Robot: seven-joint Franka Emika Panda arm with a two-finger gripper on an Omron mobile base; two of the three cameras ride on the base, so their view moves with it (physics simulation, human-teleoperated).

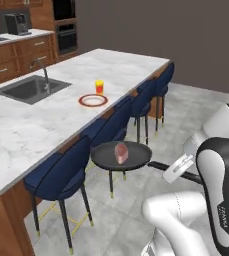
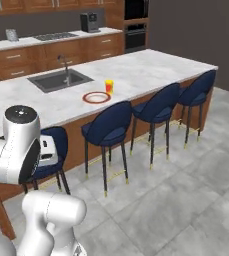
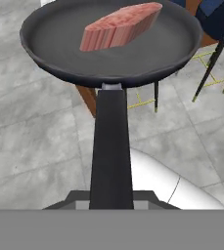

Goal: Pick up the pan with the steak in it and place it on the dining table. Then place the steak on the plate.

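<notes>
The black pan (image 1: 110,156) hangs level in the air over the floor, beside the blue chairs and lower than the tabletop. The pinkish steak (image 1: 121,152) lies in it. My gripper (image 1: 174,171) is shut on the pan's long handle (image 1: 156,165). In the hand view the handle (image 3: 111,141) runs up from my gripper (image 3: 111,201) to the pan (image 3: 45,44), with the steak (image 3: 121,27) in its far half. On the marble dining table (image 1: 26,130) the red-rimmed plate (image 1: 93,100) sits to the left of the pan and higher; the plate (image 2: 96,97) lies near the table's chair-side edge.
An orange glass (image 1: 99,87) stands just behind the plate. A dark sink (image 1: 31,89) with a tap is set into the table. Blue chairs (image 1: 61,175) line the table's near side, between the pan and the tabletop. Grey floor tiles (image 2: 186,200) lie open to the right.
</notes>
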